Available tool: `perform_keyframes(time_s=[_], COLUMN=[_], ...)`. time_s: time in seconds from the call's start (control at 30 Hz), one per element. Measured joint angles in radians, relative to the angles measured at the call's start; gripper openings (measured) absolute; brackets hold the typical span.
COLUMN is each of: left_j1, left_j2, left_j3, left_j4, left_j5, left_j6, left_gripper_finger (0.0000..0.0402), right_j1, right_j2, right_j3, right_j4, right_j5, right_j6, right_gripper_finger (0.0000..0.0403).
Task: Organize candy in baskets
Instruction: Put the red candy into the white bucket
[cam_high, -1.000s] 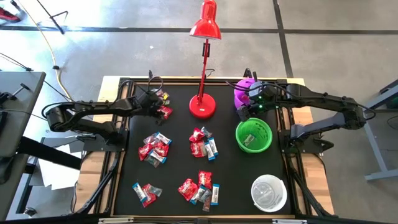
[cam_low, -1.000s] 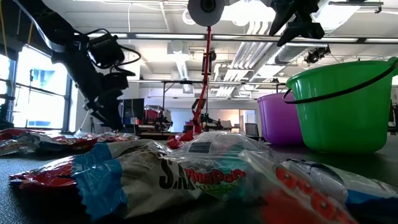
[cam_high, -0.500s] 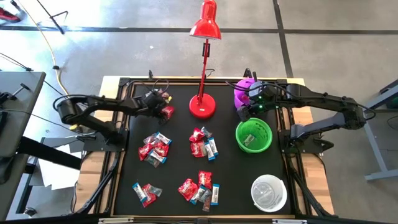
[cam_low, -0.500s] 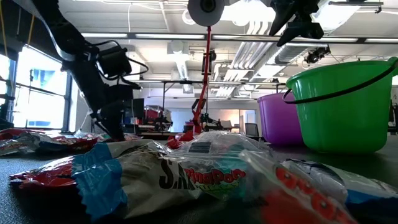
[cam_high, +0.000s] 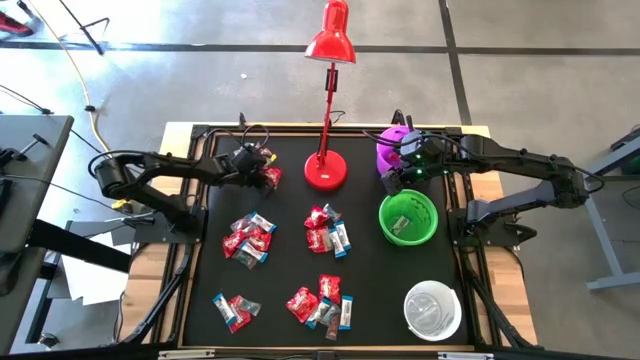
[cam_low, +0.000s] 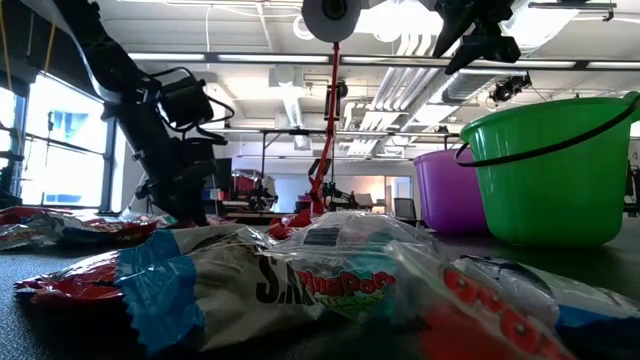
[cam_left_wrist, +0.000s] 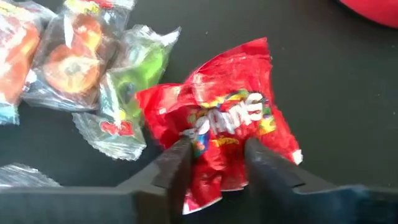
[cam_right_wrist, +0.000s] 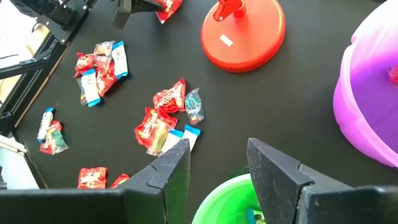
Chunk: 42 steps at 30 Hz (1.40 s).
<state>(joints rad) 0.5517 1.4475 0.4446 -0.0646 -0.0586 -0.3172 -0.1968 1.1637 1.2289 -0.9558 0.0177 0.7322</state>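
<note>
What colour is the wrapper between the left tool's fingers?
Red wrapper, clearest in the left wrist view.
</note>
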Motion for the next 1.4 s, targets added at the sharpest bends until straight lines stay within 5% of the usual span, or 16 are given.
perform_keyframes(time_s=[0.27,0.97,1.2,1.4], left_j1=[-0.001,-0.003,-0.004,-0.04], left_j2=[0.0,-0.264,-0.396,-0.43], left_j3=[0.0,-0.01,0.029,0.193], left_j4=[0.008,0.031,0.137,0.139], left_j5=[0.056,0.108,0.11,0.059], left_j6=[-0.094,-0.246,-0.324,-0.198], left_gripper_finger=[0.001,0.0004,0.0004,0.0003], right_j1=[0.0,0.0,-0.059,-0.117], right_j2=[0.0,0.0,0.012,0.084], right_j3=[0.0,0.0,0.0,0.0], right_j4=[0.0,0.013,0.185,0.419], right_j5=[0.0,0.04,0.049,-0.072], right_j6=[-0.019,-0.013,-0.02,-0.064], right_gripper_finger=[0.0154,0.0154,0.0154,0.0154])
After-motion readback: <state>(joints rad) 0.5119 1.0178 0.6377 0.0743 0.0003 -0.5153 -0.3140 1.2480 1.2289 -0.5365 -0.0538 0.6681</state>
